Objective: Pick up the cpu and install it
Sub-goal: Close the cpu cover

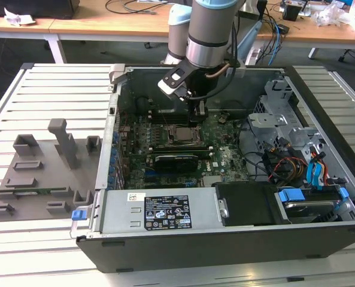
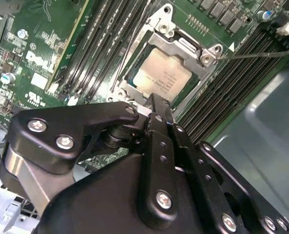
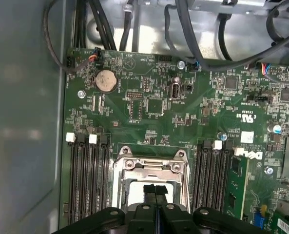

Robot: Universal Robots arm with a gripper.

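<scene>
Slatted metal table (image 1: 45,89) carries an open case (image 1: 225,245) lying on its side, so the board (image 3: 149,105) faces up and your arm (image 1: 207,36) can come straight down onto it. Grey fixture (image 1: 39,173) sits on the table at the exterior view's left, just beside the case, probably so parts are offered within easy reach.

Your gripper (image 3: 155,189) is down inside the case, right over the socket frame (image 2: 183,46). The jaws are closed against each other with nothing between them, so you hold nothing. Cannot tell whether the tips touch what lies below.

The cpu (image 2: 156,73) lies in the socket, ringed by the frame on all sides, between the two banks of memory slots (image 3: 88,175). I'd say it sits there because that is its install spot, and it looks level rather than cocked. A thin lever (image 2: 261,54) sticks out from one frame corner; latched or not, cannot tell.

Pose: flat, pale metal top up, facing the wrist. It is square, so no real long axis. Its edges run parallel to the frame's sides and to the memory slots. In the exterior view the cpu (image 1: 178,133) shows just below the gripper tips, mid-board
</scene>
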